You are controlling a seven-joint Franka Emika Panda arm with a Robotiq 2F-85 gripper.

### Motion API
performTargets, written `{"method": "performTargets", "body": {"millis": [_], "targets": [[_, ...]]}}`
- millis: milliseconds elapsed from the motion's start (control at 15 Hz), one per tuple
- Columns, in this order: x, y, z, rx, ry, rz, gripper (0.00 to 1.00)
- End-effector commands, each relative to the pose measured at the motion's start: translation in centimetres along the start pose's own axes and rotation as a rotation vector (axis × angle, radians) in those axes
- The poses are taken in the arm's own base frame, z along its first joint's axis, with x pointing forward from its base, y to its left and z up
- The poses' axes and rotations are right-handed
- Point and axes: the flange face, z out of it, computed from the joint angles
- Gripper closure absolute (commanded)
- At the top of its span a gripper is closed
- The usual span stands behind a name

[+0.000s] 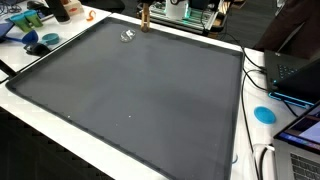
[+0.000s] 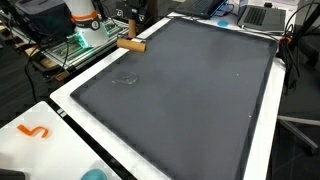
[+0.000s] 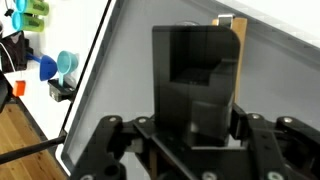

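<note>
Looking over the feeds, I saw a big grey mat [image 1: 140,100] covering most of the white table [image 1: 45,125], and everything that mattered sat at its far edge. The gripper [image 3: 197,32] hung there, its fingers [image 3: 195,90] filling the middle of the wrist view as one dark mass. They looked drawn together, but I could not tell whether they were clenched on anything or merely closed over the mat.

The wooden block [image 2: 131,44] lay at the far edge, left of the middle, right at the mat's border. In the wrist view a long strip of the block [image 3: 232,20] showed past the fingertips, but contact stayed hidden from me.

That hidden contact was my first worry. If the fingers only grazed the block, a lift could have tipped it or flicked it off the far edge of the table.

A small clear piece [image 2: 126,78] lay on the mat near the block, a little closer to me and apart from it. Being hard to see, it could easily have been swept or crushed by a low sideways pass.
</note>
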Motion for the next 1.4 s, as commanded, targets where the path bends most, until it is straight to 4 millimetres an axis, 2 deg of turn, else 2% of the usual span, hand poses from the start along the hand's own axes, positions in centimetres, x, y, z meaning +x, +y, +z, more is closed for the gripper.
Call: {"method": "performTargets", "body": {"millis": [0,267,1333], "targets": [[0.4,-0.5,-0.1,-0.039,-0.018,-0.003,0.75],[0.8,-0.6,0.1,-0.054,-0.008,-0.006,0.75],[2.5,1.3,0.9,-0.178,0.006,0.026,0.75]]}}
